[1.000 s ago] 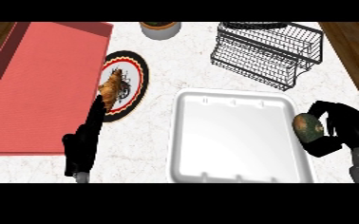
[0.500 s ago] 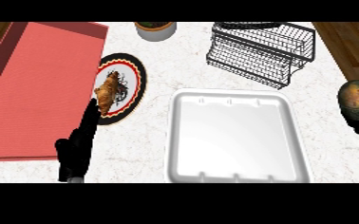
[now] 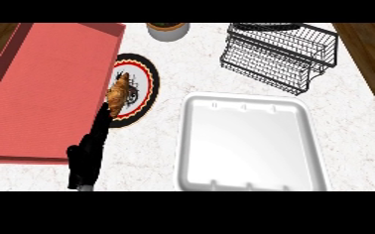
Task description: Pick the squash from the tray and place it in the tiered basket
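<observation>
White speckled counter (image 3: 183, 74): tray (image 3: 249, 144) near right holds nothing, squash not in view, nor my right hand. Left hand (image 3: 88, 158) rests near left, fingers straight, grasping nothing. Risk: clipping the tiered basket (image 3: 282, 54) rim far right.

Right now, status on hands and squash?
Left hand low at counter's left, fingers straight, open. Right hand out of view. Squash not visible; tray bare. Basket behind tray, nothing between.
</observation>
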You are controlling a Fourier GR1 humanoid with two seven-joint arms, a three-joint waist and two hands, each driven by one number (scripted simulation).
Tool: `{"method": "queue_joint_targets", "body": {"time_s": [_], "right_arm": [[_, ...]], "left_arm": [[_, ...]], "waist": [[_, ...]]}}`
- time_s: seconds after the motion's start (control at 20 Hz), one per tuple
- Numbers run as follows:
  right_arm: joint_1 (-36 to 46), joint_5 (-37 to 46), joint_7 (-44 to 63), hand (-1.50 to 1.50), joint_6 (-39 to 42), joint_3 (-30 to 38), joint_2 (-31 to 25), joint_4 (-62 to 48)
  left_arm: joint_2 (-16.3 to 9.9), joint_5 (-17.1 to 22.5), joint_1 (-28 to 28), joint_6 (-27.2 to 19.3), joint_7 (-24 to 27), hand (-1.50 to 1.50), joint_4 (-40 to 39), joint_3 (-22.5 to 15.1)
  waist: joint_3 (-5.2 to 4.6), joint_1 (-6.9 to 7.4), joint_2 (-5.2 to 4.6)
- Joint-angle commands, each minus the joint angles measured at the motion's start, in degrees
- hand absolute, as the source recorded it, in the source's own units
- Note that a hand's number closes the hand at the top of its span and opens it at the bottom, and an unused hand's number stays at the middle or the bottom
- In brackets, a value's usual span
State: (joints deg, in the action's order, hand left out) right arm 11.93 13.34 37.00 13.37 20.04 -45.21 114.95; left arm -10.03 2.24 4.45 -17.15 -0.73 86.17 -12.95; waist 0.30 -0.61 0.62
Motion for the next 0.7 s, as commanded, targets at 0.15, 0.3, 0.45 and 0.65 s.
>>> {"method": "queue_joint_targets", "body": {"time_s": [0.15, 0.3, 0.45, 0.65], "right_arm": [[10.8, 0.5, 7.7, 1.50, 1.0, -2.1, -2.1, -4.6], [18.3, 3.8, 6.4, 1.50, -1.0, -6.8, -1.7, -13.3], [24.9, 5.5, 7.6, 1.50, -1.2, -9.7, -1.0, -18.9], [28.8, 8.4, 2.4, 1.50, -2.5, -12.5, 1.3, -27.5]], "left_arm": [[-0.6, -0.2, 2.3, 0.4, -0.1, 0.00, -3.6, 1.6], [-0.4, 0.4, -0.7, 1.5, -0.1, 0.00, -5.8, 2.5], [0.1, -1.3, -1.4, 0.3, -3.4, 0.00, -3.9, 1.0], [-0.3, -0.3, -2.0, 2.0, -0.8, 0.00, -6.9, 2.7]], "waist": [[-0.36, 1.52, -0.70], [-0.37, 2.47, -1.03], [-0.36, 2.64, -0.98], [-0.36, 2.47, -1.08]]}}
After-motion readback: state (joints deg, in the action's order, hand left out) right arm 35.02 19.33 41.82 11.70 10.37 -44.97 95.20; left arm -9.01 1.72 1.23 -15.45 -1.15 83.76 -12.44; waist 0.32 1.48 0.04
